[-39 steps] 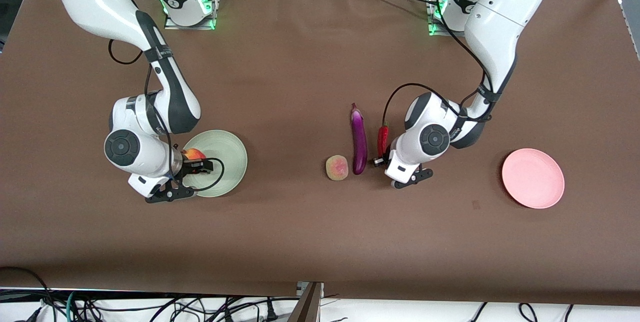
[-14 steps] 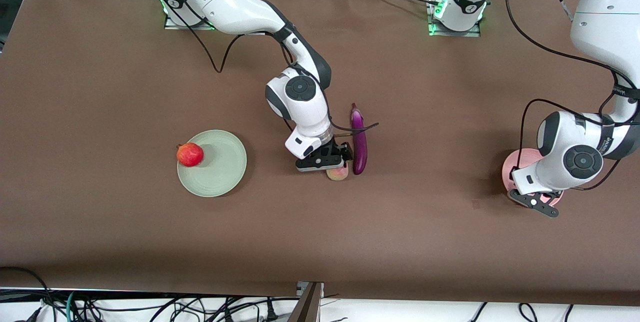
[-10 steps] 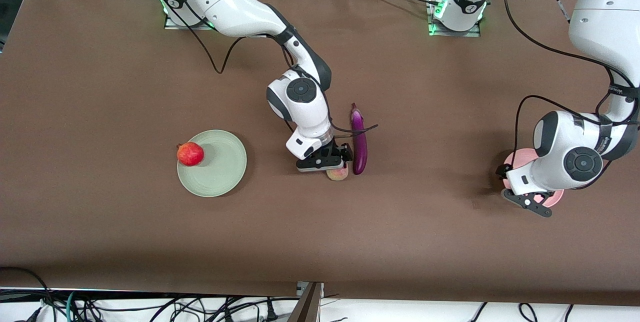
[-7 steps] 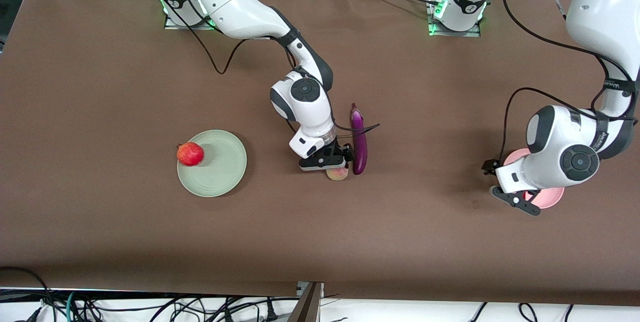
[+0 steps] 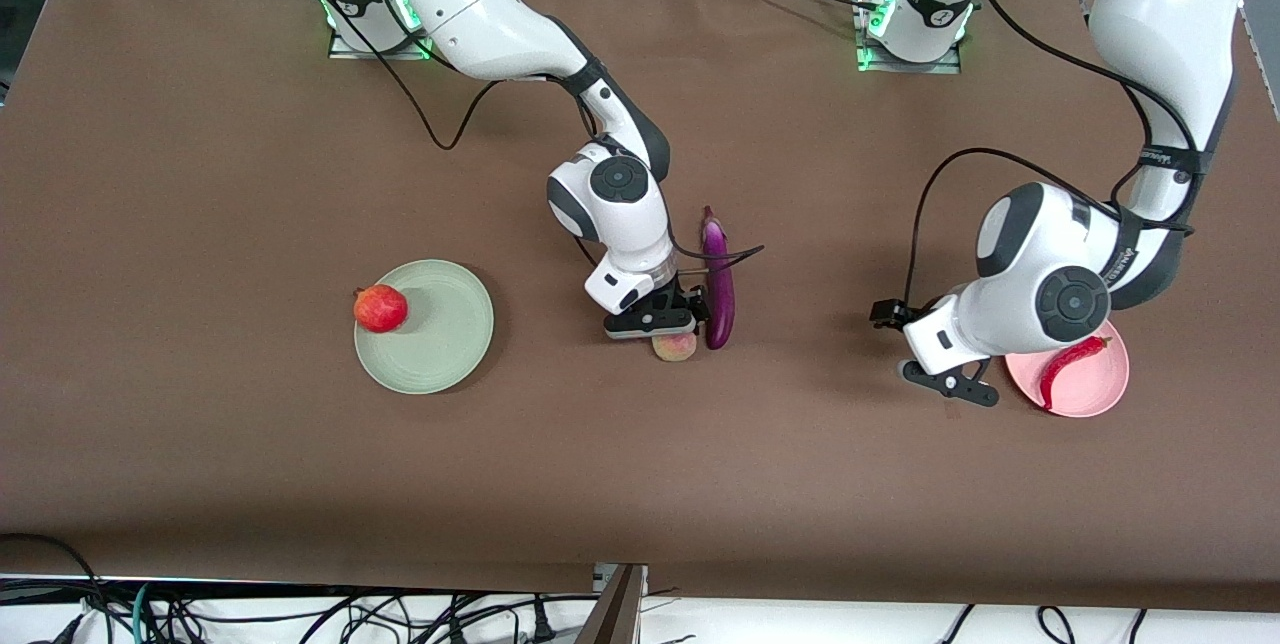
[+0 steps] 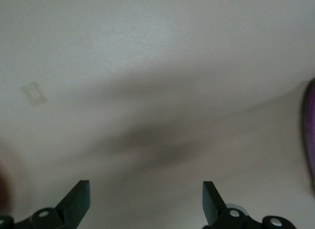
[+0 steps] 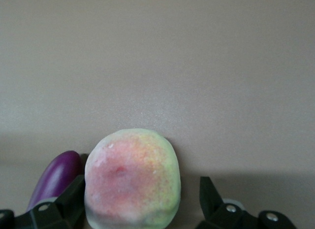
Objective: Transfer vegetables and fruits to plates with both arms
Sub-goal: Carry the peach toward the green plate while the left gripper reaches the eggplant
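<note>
The yellow-green fruit with a pink centre lies on the table beside the purple eggplant. My right gripper is low over the fruit and open. In the right wrist view the fruit sits between the open fingers of the right gripper, with the eggplant just outside one finger. The red chili lies on the pink plate. My left gripper is open and empty over bare table between the eggplant and the pink plate; it also shows in the left wrist view. The red-orange fruit rests on the rim of the green plate.
The eggplant's edge shows at the side of the left wrist view. A small pale mark is on the brown cloth. Cables hang along the table's front edge.
My left arm has let go of the chili on the pink plate and swung toward the middle of the table. My right gripper, which left the red-orange fruit on the green plate, has settled around the yellow-green fruit.
</note>
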### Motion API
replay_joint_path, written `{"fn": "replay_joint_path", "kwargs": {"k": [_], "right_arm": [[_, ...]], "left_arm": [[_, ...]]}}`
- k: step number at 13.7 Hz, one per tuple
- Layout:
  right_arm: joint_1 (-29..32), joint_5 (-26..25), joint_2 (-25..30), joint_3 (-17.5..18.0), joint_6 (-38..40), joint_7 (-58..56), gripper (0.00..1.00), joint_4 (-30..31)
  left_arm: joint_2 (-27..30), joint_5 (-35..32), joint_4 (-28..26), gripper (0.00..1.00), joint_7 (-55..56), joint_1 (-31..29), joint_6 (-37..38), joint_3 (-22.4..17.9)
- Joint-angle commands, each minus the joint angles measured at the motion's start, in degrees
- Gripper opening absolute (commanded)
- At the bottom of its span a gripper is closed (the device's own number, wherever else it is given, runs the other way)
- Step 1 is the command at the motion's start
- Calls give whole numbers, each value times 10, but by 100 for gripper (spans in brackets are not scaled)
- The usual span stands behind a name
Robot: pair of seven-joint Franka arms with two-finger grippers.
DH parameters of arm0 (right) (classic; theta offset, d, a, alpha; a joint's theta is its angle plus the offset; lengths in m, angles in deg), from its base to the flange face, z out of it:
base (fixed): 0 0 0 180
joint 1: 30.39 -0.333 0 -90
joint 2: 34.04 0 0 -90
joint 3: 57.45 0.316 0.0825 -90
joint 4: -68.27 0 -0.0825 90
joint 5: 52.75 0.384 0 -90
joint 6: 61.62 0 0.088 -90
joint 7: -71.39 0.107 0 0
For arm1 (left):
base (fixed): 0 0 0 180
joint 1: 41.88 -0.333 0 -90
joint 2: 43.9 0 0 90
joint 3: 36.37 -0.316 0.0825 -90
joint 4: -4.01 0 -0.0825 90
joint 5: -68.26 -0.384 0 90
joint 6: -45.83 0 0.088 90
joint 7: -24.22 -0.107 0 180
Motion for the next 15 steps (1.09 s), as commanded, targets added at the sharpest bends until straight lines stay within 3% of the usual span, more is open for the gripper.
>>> {"fn": "replay_joint_path", "kwargs": {"k": [1,2,4,5,6,10,12,15], "right_arm": [[-5,-13,-10,-7,1,17,99,-15],[-5,-21,-9,-7,1,16,85,-14],[0,-21,-5,-7,2,15,38,-15],[1,-19,-2,-7,4,13,22,-15],[5,-18,3,-8,8,10,13,-13],[69,-10,95,-3,107,-71,13,41],[105,28,150,-3,114,-150,13,108],[159,34,231,-6,109,-286,18,236]], "left_arm": [[7,28,0,100,29,-2,6,14],[7,33,-3,100,32,-5,5,14],[7,59,-3,100,38,-5,6,16],[7,80,-3,100,54,-4,5,16],[7,97,-3,100,71,-1,4,16],[-1,171,-7,100,144,20,-6,19],[-7,171,-18,100,172,44,-25,18],[-14,165,-69,100,233,90,-120,14]]}}
